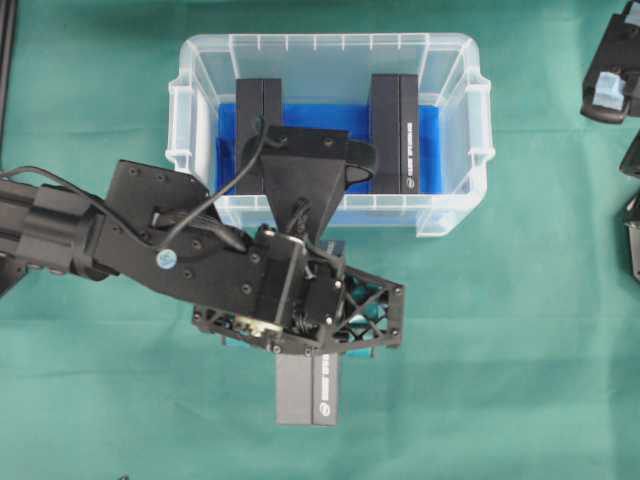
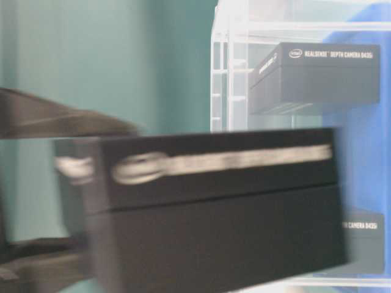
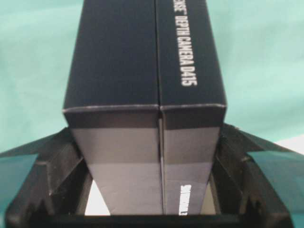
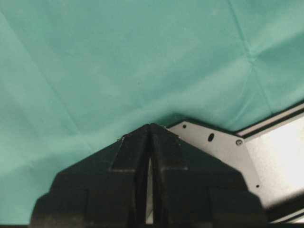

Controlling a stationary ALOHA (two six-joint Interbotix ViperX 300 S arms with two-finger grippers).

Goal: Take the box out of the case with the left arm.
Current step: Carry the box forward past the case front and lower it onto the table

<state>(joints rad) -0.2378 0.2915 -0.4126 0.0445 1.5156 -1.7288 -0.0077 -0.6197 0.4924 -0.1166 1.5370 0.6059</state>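
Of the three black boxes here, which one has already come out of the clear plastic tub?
The box clamped in the left gripper, over the green cloth in front of the case. The other two boxes stand inside it.

Probably a robotics lab: green cloth-covered table (image 1: 520, 330), boxed depth cameras (image 1: 395, 130).

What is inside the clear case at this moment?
The case holds two black boxes standing at either end on a blue cloth. The left arm's camera mount covers part of the left one; the middle is partly hidden.
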